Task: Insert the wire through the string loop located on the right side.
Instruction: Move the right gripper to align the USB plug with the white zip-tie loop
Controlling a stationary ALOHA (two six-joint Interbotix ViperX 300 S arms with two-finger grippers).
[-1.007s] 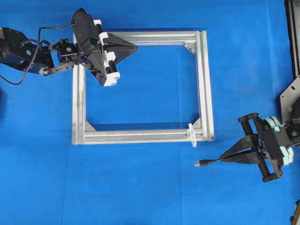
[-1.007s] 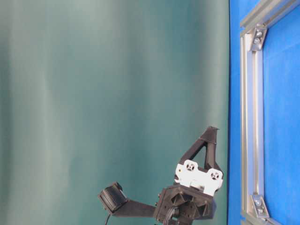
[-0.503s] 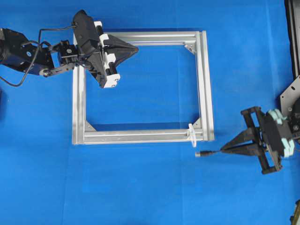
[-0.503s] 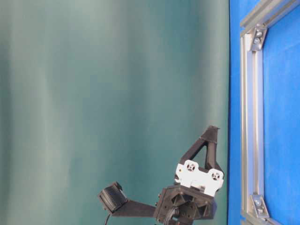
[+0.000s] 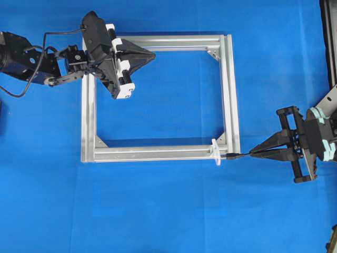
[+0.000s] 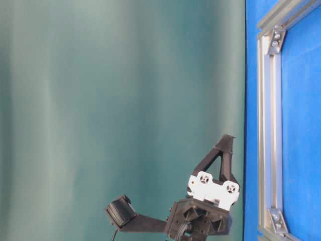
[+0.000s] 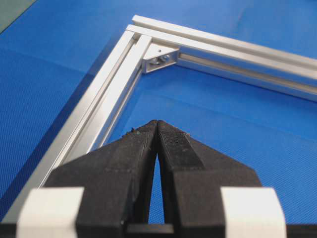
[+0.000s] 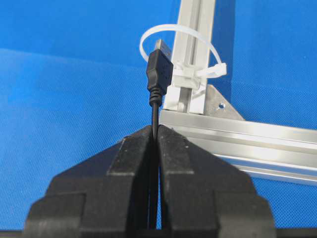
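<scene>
Overhead: right claw clamped on the wire, plug tip touching the string loop at the frame corner. Left claw pinched together, holding nothing, over the frame's top rail. Right wrist view: plug sits at the loop's opening.

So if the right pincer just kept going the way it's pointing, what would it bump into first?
Probably the string loop: the wire's plug, held in the right pincer, sits at its opening. The aluminium frame lies just beside, though depth is unclear.
</scene>
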